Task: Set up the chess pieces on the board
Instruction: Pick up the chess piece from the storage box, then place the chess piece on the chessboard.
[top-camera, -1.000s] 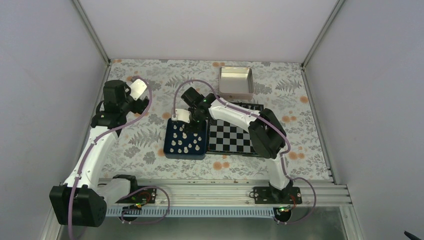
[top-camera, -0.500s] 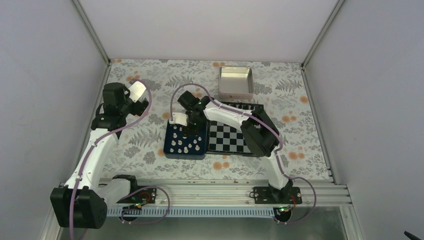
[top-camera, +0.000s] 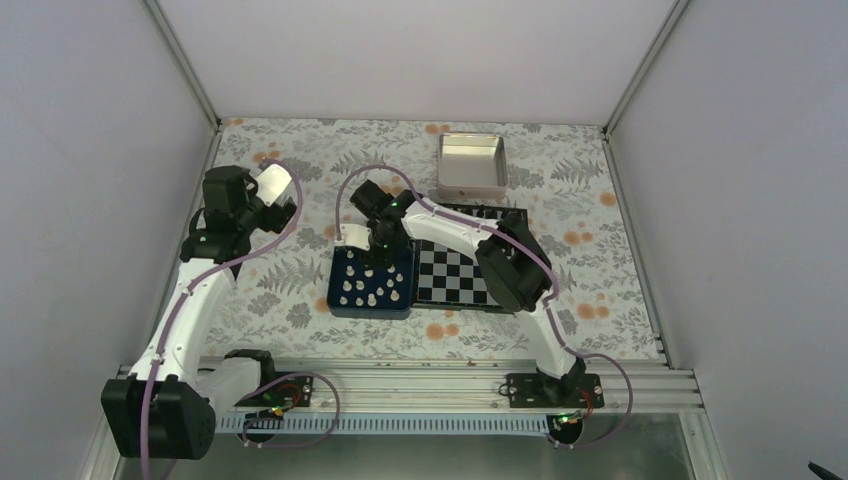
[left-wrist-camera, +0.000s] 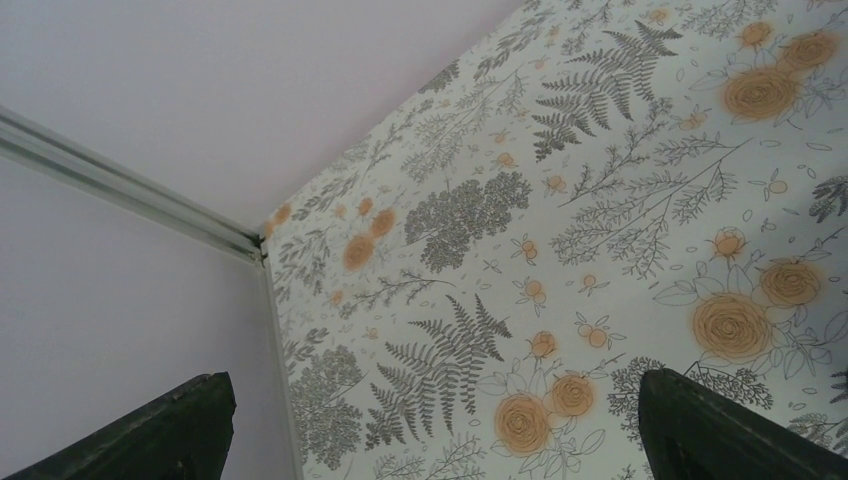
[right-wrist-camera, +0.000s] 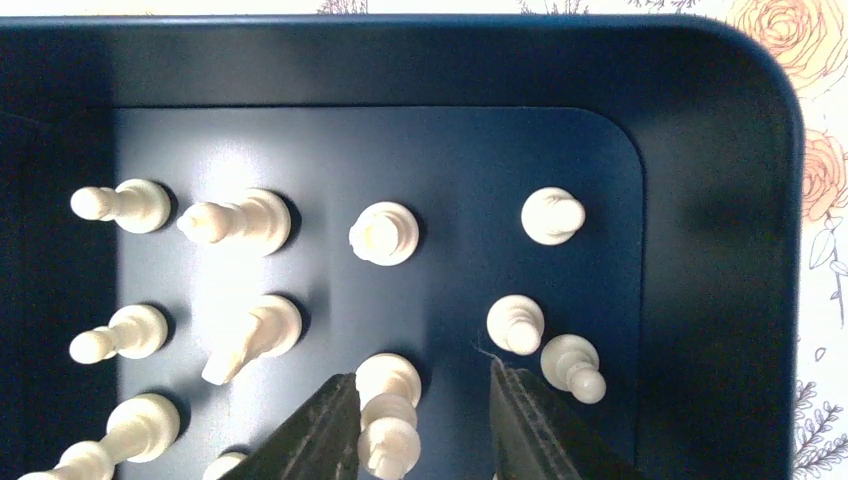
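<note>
Glossy cream plastic chess pieces (right-wrist-camera: 383, 233), smooth blue tray (right-wrist-camera: 720, 250), shiny metal tin (top-camera: 472, 160), matt floral cloth (left-wrist-camera: 620, 200)

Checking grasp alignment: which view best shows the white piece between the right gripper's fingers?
Right wrist: the white piece sits in the dark blue tray between the right gripper's fingers, clear of one finger. Top external: the gripper hides it. Left wrist: only floral tabletop and wall.

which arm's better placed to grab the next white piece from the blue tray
Right. The right gripper is down in the dark blue tray, straddling a white piece. The left gripper hangs open over the floral tablecloth, away from the tray.
</note>
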